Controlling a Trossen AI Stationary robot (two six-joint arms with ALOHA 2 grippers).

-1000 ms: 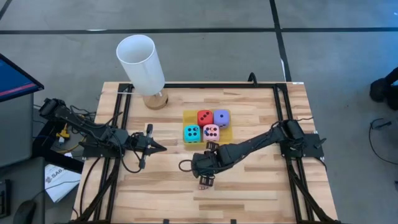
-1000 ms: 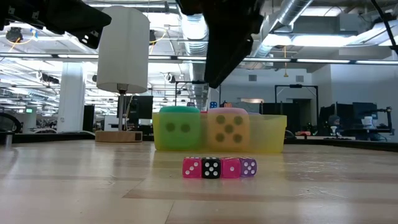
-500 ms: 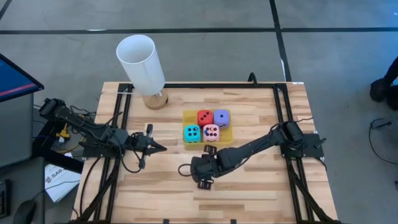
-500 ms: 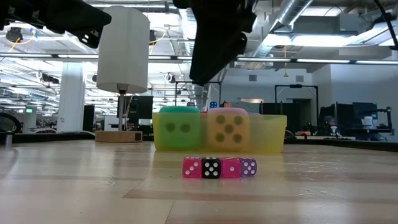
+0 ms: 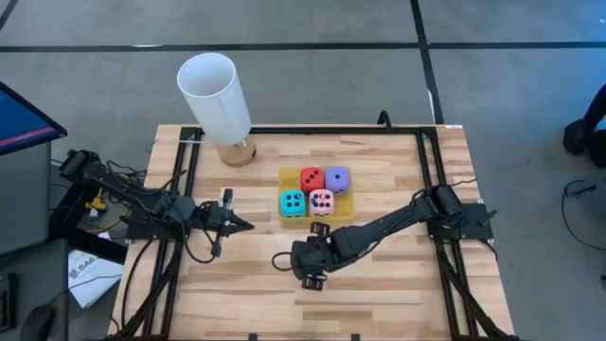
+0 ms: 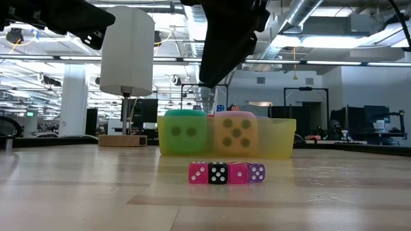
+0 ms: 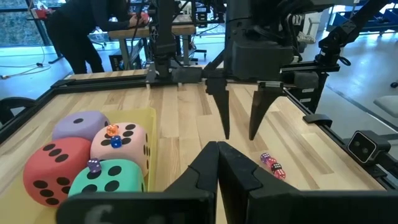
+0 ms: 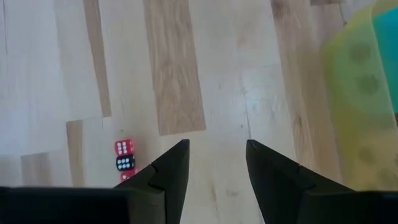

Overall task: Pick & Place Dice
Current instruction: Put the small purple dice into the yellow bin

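The four big dice (image 5: 313,191) are sitting together in a yellow tray (image 5: 287,176) in the middle of the worktop (image 5: 379,275). They are lying on the far side of the right tool (image 5: 310,277), which is hanging nearer than the left one, pointing down with its fingers apart and holding nothing. The left tool (image 5: 244,224) is waiting at the left, fingers together. A row of tiny dice (image 6: 226,172) is lying near the front.
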